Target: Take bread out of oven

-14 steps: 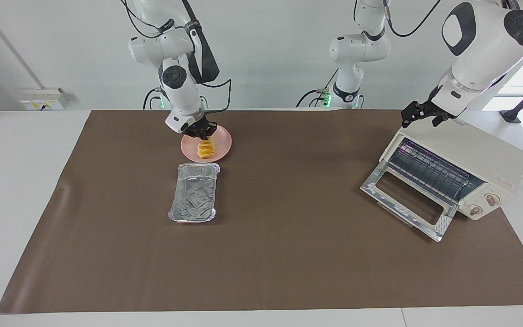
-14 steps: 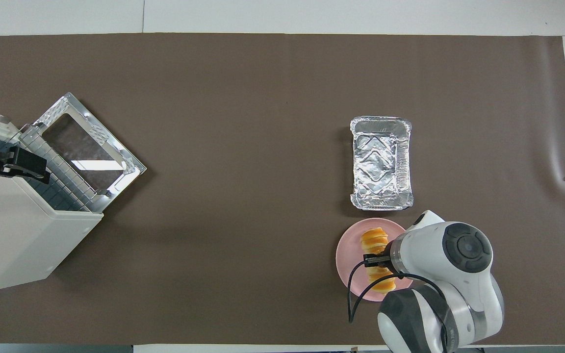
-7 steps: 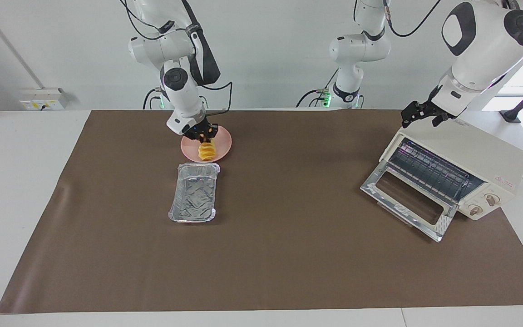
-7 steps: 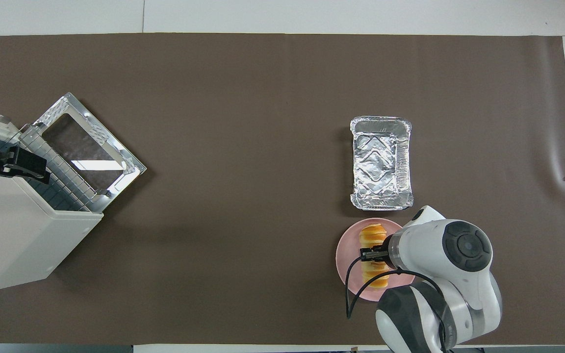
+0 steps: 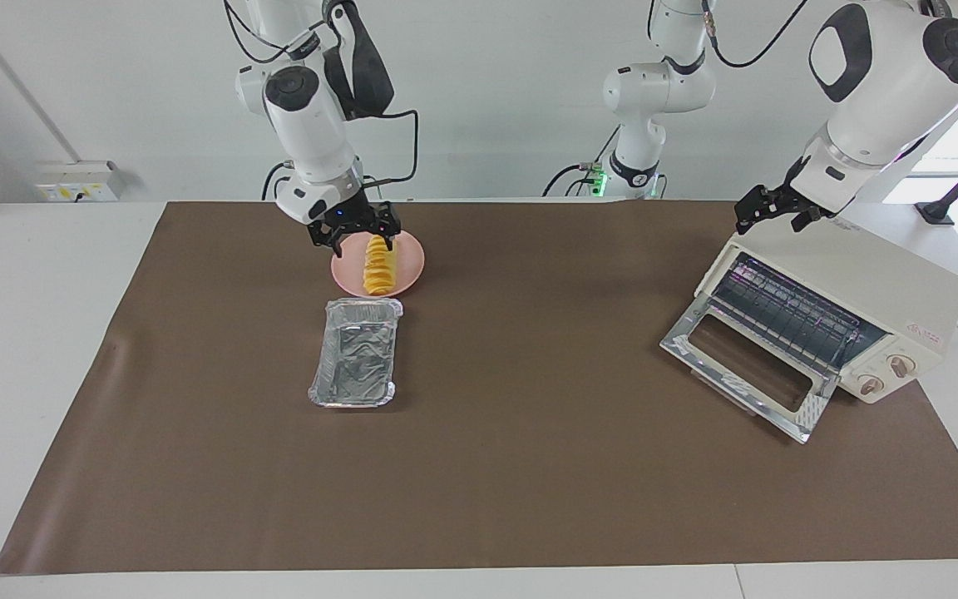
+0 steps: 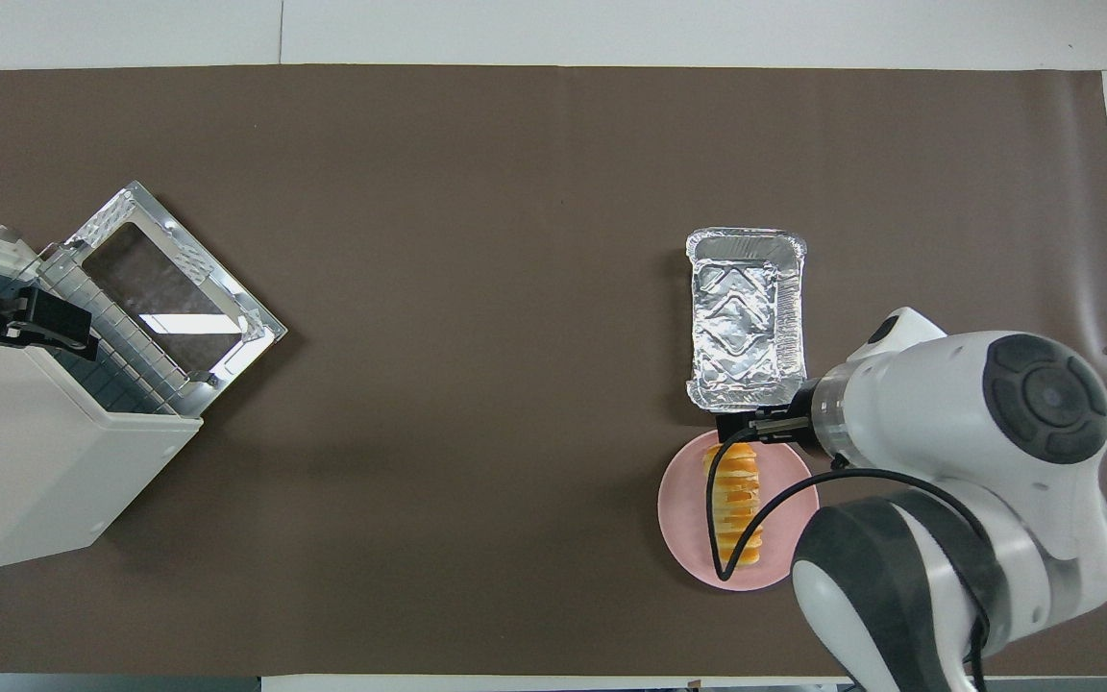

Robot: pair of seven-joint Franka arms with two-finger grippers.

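Brown mat covers the table, where the bread lies on the pink plate, soft and light, best pinched gently across its middle by the spread, empty right gripper above it.

My facing camera high across the table toward the robots, my overhead steeply down, both sharing the brown mat.

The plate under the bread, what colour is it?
Pink plate, clearest in the overhead view.
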